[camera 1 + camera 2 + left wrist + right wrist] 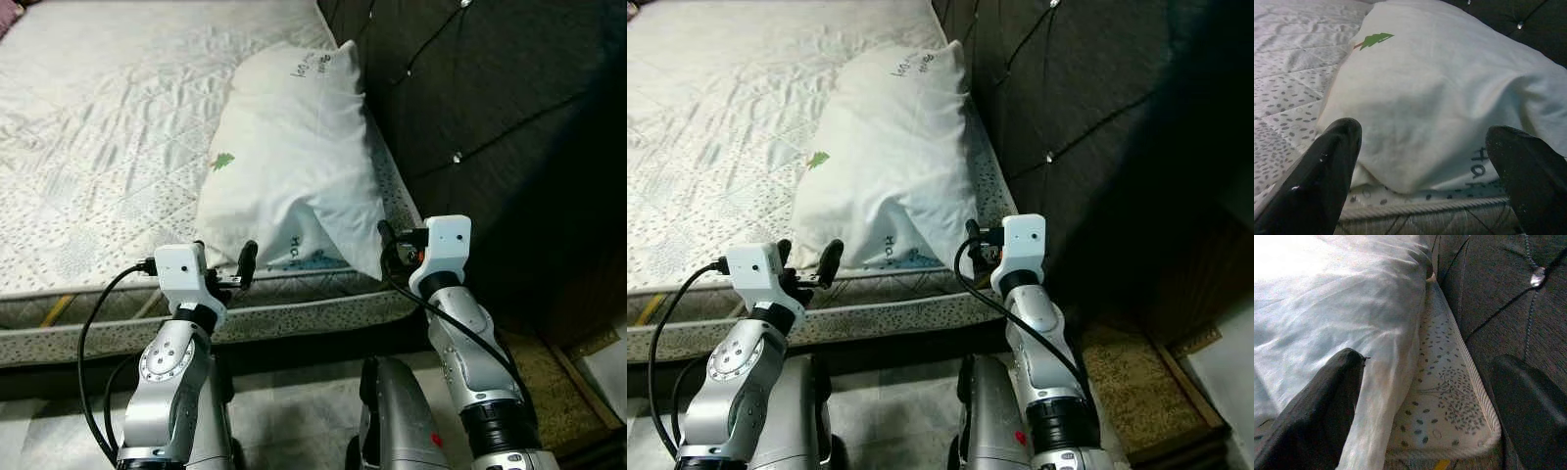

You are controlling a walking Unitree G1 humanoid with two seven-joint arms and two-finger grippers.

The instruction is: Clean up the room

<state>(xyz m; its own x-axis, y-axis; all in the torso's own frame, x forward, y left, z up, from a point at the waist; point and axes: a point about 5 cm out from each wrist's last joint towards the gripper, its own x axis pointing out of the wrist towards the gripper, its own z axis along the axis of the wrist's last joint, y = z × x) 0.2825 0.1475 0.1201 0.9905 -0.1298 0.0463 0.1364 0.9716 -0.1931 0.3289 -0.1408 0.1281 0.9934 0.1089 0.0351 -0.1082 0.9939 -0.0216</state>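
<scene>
Pillow: white, long and plump, it lies on the mattress along the edge next to the headboard, one end at the near corner. A small green leaf mark sits on its side and dark lettering shows near both ends. The near end is folded into a peak and its corner hangs over the near edge of the mattress.
Mattress: white quilted top with a speckled pattern, bare apart from the pillow. A piped border runs along the near edge.
Headboard: dark, tufted with shiny studs, it stands upright against the mattress edge beside the pillow.
Left gripper: held just off the near edge of the mattress, aimed at the near end of the pillow. Its two black fingers stand wide apart with nothing between them; the left wrist view shows the pillow beyond the gap, not touched.
Right gripper: raised at the near corner of the mattress, by the pillow's near end and close to the headboard. Fingers spread wide and empty; in the right wrist view one sits in front of the pillow's side, the other in front of the headboard, and contact with either cannot be made out.
Floor: pale tiles below the near edge of the bed, between the robot's arms.
</scene>
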